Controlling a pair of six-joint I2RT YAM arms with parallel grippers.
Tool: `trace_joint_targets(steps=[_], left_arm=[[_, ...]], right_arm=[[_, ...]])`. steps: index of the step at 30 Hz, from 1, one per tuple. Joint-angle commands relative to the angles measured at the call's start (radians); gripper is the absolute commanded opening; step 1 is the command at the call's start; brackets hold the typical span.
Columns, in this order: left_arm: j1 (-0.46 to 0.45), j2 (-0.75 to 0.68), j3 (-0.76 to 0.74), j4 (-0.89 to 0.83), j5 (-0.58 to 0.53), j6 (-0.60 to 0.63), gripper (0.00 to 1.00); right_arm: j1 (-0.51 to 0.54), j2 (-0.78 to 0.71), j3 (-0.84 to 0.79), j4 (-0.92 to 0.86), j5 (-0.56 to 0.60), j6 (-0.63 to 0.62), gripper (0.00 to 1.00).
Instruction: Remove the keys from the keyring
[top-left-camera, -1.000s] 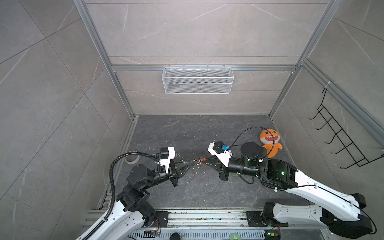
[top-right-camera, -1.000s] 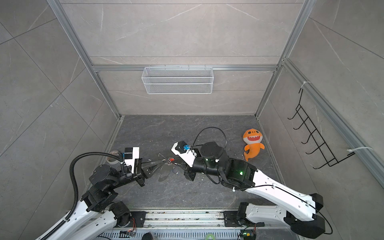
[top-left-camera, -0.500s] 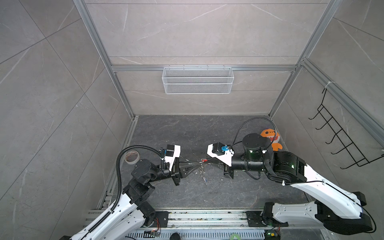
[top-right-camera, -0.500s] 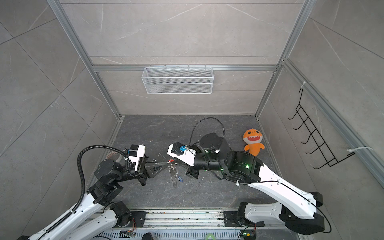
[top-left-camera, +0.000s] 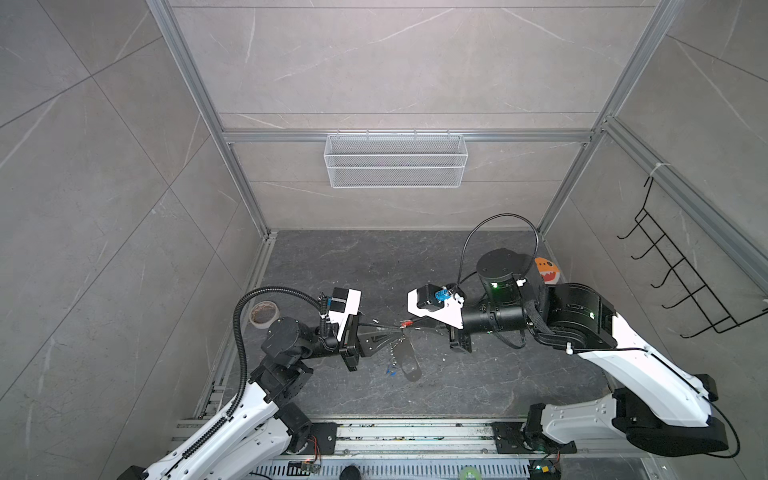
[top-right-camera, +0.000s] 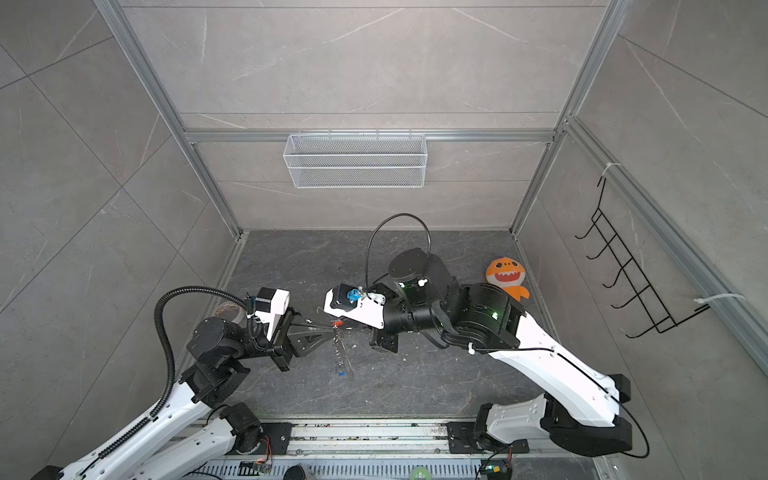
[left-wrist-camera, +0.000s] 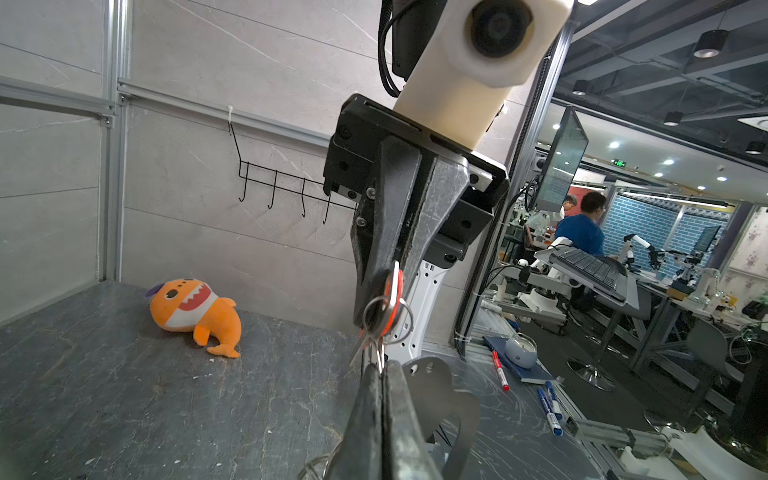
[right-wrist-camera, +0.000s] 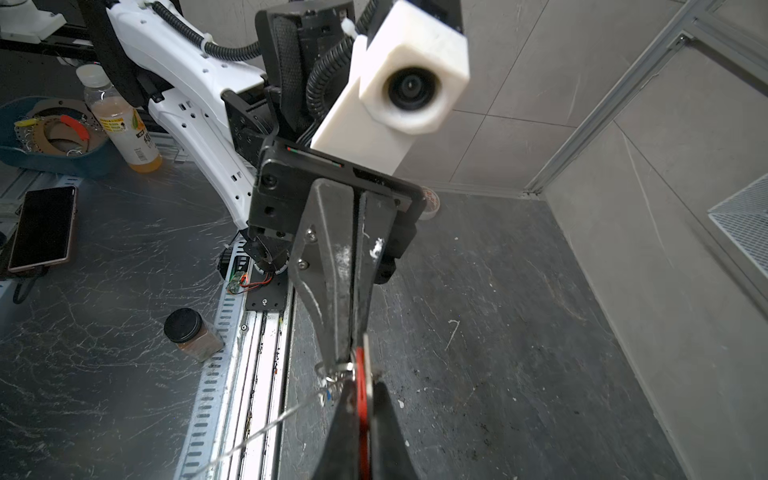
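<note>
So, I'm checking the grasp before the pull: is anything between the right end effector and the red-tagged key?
Nothing visible: the right end effector is shut on the red-tagged key itself. The left end effector pinches the keyring by its small rings, close by.

Red-tagged key (left-wrist-camera: 392, 301) midair, keyring (left-wrist-camera: 446, 390) beneath.

An orange shark plush (top-right-camera: 507, 276) lay on the dark tabletop (top-right-camera: 415, 386) out at two o'clock, and a tape roll (top-left-camera: 263, 313) sat at nine o'clock by the edge. A white wire basket (top-left-camera: 395, 160) hung on the back wall at twelve, and a black hook rack (top-left-camera: 681, 282) on the side wall at three.
</note>
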Motion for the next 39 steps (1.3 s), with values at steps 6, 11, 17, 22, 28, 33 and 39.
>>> trace_joint_targets(steps=[6,11,17,22,28,33,39], left_arm=[[-0.002,0.030,0.021,0.057,0.088,-0.034,0.00],[-0.004,0.037,0.014,0.091,0.102,-0.055,0.00],[-0.004,0.039,0.006,0.125,0.106,-0.072,0.00],[-0.003,0.038,-0.001,0.141,0.106,-0.080,0.00],[-0.003,0.038,-0.012,0.197,0.098,-0.103,0.00],[-0.003,0.041,-0.022,0.237,0.094,-0.120,0.00],[-0.003,0.033,-0.033,0.246,0.076,-0.122,0.00]], right_arm=[[0.002,0.032,0.072,0.025,-0.023,-0.051,0.00],[0.004,0.058,0.108,0.000,-0.027,-0.059,0.08],[0.006,0.076,0.113,-0.003,-0.028,-0.061,0.12],[0.007,0.074,0.116,-0.001,-0.024,-0.060,0.13],[0.011,0.093,0.117,-0.005,-0.034,-0.051,0.05],[0.020,0.119,0.128,0.008,-0.036,-0.040,0.11],[0.034,0.148,0.144,0.017,-0.031,-0.033,0.16]])
